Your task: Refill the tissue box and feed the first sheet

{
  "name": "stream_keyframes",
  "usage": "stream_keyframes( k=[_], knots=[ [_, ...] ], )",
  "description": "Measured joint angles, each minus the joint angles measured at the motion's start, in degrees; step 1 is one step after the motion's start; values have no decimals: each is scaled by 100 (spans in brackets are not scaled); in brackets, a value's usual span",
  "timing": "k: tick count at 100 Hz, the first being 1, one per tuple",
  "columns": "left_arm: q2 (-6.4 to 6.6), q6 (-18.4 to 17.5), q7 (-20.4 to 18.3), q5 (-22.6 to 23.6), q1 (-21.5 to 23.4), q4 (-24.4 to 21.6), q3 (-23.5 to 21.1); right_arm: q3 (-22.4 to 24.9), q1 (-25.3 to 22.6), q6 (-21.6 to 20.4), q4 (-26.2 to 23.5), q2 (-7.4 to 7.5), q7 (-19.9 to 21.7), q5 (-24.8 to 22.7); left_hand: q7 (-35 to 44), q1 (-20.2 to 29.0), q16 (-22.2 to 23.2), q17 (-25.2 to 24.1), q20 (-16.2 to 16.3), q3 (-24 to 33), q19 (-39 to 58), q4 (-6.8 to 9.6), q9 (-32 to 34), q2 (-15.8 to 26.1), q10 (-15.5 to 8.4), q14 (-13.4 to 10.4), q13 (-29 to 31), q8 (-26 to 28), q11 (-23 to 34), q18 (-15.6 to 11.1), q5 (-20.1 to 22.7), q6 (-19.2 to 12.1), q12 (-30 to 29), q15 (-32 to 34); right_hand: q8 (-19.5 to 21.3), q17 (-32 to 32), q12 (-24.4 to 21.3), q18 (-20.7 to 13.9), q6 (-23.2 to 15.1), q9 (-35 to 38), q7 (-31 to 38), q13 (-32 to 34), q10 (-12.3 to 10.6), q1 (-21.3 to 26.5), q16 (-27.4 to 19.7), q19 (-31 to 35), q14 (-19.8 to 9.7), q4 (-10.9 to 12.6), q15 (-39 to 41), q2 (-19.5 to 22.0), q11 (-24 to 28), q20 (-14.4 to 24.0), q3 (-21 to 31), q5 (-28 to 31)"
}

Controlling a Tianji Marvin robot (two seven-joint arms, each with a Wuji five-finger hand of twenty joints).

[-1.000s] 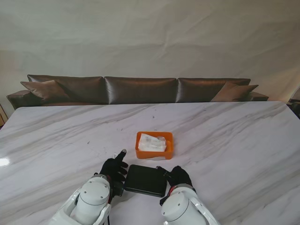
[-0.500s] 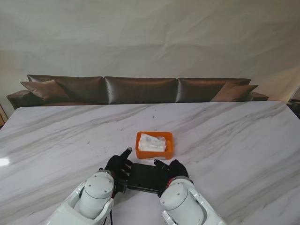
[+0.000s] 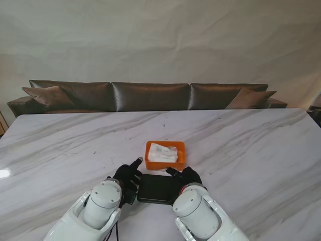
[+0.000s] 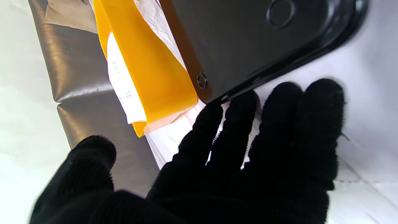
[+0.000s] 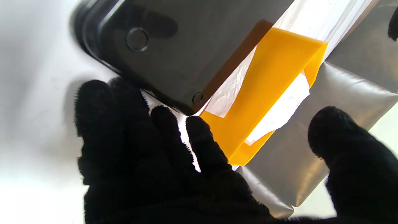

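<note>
Orange box [image 3: 165,156] open on the marble table [image 3: 241,145], tissue pack [image 3: 162,152] lying inside. Black lid [image 3: 158,189] flat on the table just nearer to me, its far edge just short of the box's near wall. Left hand [image 3: 128,175] at the lid's left end, right hand [image 3: 186,176] at its right end, both gloved in black. Left fingers [image 4: 245,124] together and stretched toward the lid's rim, thumb spread wide; right fingers [image 5: 161,130] likewise at the rim, thumb apart. Fingertips right at the edge on both sides, but no closed grip visible; cannot tell whether they press the rim or only sit beside it. Lid's two small round marks clear in the wrist views, plus the orange wall beyond with white wrapper showing above it. Brown sofa [image 3: 150,95] behind the table.
</note>
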Motion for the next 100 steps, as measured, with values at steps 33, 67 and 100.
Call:
stream_keyframes(
  k=[33, 67, 100],
  knots=[
    [-34, 220, -3, 223, -19, -27, 6, 152, 16, 246, -143, 9, 96, -126, 0, 0, 29, 0, -1, 0, 0, 0, 56, 0, -212, -179, 1, 0, 46, -42, 0, -9, 30, 36, -38, 6, 0, -312, 24, -135, -36, -7, 85, 0, -1, -1, -366, 0, -1, 1, 1, -2, 0, -6],
    [-5, 478, -1, 300, 181, -286, -123, 470, -82, 442, -274, -16, 162, 322, 0, 0, 142, 0, -1, 0, -2, 0, 56, 0, -329, -237, 0, 0, 46, -57, 0, -25, 8, -50, -61, 7, 0, -313, 143, -220, -55, -8, 158, 0, -1, -5, -368, 0, -1, 15, 8, -68, 0, -14],
    [39, 469, -42, 259, 213, -331, -125, 614, -169, 241, -234, -23, 183, 879, 0, 0, 123, 0, -1, 0, -2, 0, 56, 0, -329, -237, 0, 0, 46, -59, 0, -25, -13, -56, -63, 7, 47, -313, 143, -185, -33, -40, 158, 0, -1, -6, -368, 0, -1, 17, 114, -73, 0, -14]
  ],
)
